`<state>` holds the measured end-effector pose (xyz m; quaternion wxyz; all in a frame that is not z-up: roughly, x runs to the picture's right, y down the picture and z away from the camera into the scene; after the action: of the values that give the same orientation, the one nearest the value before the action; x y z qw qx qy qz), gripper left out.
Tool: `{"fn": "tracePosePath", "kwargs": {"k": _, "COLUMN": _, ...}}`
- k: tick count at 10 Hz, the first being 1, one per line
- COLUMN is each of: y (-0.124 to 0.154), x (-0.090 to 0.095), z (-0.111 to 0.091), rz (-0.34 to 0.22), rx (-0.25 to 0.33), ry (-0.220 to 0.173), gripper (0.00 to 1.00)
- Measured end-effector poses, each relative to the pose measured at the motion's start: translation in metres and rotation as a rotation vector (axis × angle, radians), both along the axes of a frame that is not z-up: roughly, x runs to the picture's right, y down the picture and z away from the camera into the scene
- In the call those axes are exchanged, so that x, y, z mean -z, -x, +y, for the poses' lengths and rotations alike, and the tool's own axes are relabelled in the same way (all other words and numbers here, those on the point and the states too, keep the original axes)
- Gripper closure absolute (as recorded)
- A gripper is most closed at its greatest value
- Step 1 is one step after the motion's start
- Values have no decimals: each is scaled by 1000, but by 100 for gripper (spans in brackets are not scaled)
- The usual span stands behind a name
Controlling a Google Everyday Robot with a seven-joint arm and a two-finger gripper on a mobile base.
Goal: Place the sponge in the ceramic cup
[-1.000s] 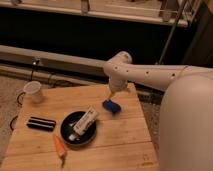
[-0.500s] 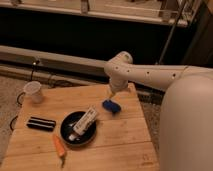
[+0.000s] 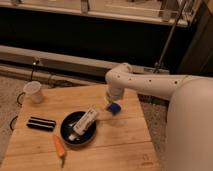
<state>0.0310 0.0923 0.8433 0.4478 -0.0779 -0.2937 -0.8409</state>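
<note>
The dark-blue sponge (image 3: 114,108) lies on the wooden table (image 3: 125,140), right of the middle. My gripper (image 3: 109,102) hangs at the end of the white arm (image 3: 150,85), directly over the sponge's left edge, pointing down; it stands open and I cannot tell if it touches the sponge. The white ceramic cup (image 3: 33,92) stands upright at the table's far left corner, well away from the gripper.
A round black pan (image 3: 75,134) holding a white packet (image 3: 85,121) sits mid-table, left of the sponge. A flat black bar (image 3: 41,123) lies at the left and an orange carrot (image 3: 59,147) near the front. Dark railing and floor lie behind.
</note>
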Motion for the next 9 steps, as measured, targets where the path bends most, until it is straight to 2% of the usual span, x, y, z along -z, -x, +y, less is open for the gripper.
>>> {"fn": "tracePosePath", "kwargs": {"k": 3, "y": -13, "x": -19, "z": 21, "rz": -28, "rx": 130, "ry": 7, "gripper": 20}}
{"fn": "tracePosePath", "kwargs": {"k": 5, "y": -17, "x": -30, "z": 20, "rz": -13, "rx": 179, "ry": -9, "gripper": 20}}
{"fn": "tracePosePath", "kwargs": {"k": 7, "y": -18, "x": -37, "z": 17, "rz": 5, "rx": 193, "ry": -24, "gripper": 20}}
{"fn": "tracePosePath", "kwargs": {"k": 9, "y": -18, "x": -45, "z": 20, "rz": 13, "rx": 190, "ry": -20, "gripper": 20}}
